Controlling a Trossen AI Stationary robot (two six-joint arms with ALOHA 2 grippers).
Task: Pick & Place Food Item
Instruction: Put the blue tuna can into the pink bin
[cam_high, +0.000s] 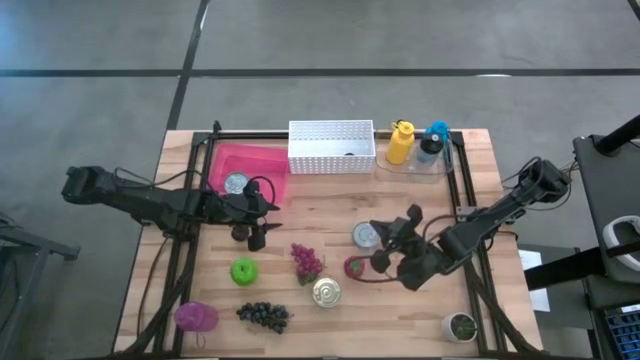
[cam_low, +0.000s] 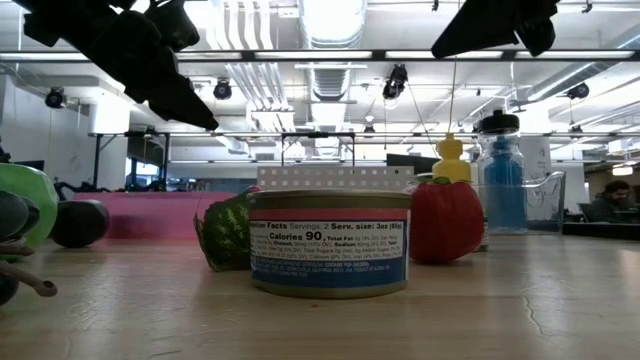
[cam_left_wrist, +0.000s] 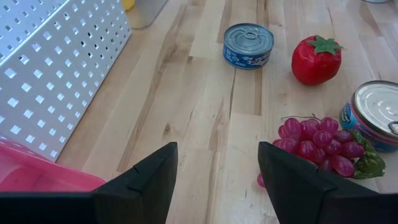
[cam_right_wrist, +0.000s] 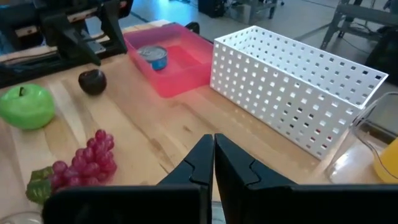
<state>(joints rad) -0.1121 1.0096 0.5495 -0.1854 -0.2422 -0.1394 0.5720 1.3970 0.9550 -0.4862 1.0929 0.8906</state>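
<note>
The left gripper (cam_high: 262, 212) is hovering with its jaws partly open and empty, just beside the pink bin (cam_high: 268, 160). The dark plum (cam_high: 240, 233) is lying near that bin too, a little behind and below the fingertips. The right gripper (cam_high: 400, 245), shut and empty, is waiting farther off.
</note>
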